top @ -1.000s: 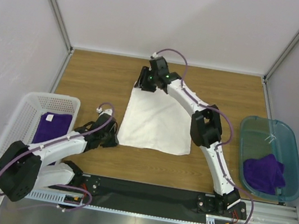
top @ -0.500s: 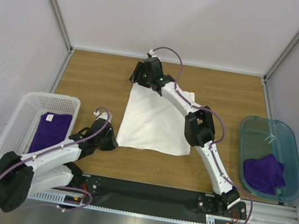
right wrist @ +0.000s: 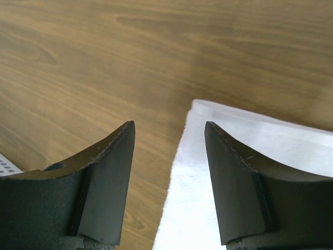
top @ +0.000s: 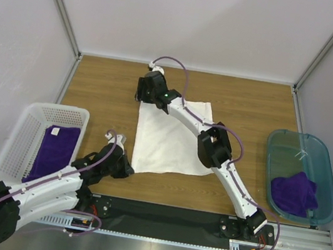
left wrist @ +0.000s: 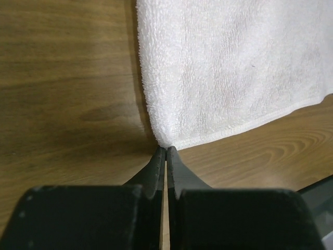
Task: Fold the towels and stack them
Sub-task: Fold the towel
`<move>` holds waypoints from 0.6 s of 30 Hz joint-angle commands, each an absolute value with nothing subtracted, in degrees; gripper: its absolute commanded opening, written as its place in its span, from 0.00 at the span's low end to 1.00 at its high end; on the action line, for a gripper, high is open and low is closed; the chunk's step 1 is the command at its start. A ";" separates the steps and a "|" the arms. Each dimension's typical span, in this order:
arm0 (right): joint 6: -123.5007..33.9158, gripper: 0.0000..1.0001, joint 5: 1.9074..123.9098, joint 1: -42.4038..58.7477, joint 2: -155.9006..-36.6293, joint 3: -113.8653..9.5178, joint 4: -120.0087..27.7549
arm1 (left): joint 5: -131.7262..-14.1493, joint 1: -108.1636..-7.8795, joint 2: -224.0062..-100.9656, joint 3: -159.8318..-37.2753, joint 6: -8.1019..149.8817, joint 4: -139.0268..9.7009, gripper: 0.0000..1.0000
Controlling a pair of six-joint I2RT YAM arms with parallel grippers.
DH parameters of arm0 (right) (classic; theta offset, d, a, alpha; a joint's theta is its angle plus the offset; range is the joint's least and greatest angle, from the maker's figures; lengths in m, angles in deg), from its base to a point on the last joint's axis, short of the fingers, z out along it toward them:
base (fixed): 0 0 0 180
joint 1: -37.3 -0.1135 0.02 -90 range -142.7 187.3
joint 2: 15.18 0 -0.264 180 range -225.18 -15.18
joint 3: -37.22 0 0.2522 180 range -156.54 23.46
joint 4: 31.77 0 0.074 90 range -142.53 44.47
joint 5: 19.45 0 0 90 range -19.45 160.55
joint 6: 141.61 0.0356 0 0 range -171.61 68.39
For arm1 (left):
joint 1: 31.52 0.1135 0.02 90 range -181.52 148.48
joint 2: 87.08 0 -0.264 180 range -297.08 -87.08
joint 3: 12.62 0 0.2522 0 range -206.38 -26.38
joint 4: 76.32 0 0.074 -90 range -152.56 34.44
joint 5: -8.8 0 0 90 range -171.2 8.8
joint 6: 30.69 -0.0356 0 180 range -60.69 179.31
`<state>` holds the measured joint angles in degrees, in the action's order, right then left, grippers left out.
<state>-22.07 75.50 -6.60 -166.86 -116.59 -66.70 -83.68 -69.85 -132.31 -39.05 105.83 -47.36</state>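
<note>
Left wrist view: left fingers (left wrist: 161,157) closed, apparently pinching the white towel's (left wrist: 234,67) near corner; right fingers (right wrist: 122,151) open astride its far corner, likely for folding.

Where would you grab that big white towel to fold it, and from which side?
By its left corners. The white towel lies flat, so only edges and corners offer a pinch. Slide in low from the near left, where the left pincer is shut on the near corner; the open right pincer hangs over the far one.
</note>
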 commanded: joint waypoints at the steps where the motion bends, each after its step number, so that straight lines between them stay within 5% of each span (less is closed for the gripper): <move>1: -24.71 0.61 78.19 -8.14 -167.06 -119.10 -66.45 | -84.89 -72.21 -131.99 -37.72 109.05 -44.72 0.00; 18: -27.88 0.57 82.96 -10.60 -169.69 -119.72 -66.55 | -85.15 -74.24 -130.06 -36.75 110.20 -43.57 0.01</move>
<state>-26.85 82.32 -10.23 -167.73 -117.03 -68.38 -85.30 -73.65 -130.04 -38.05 109.88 -46.57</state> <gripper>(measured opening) 0.586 0.010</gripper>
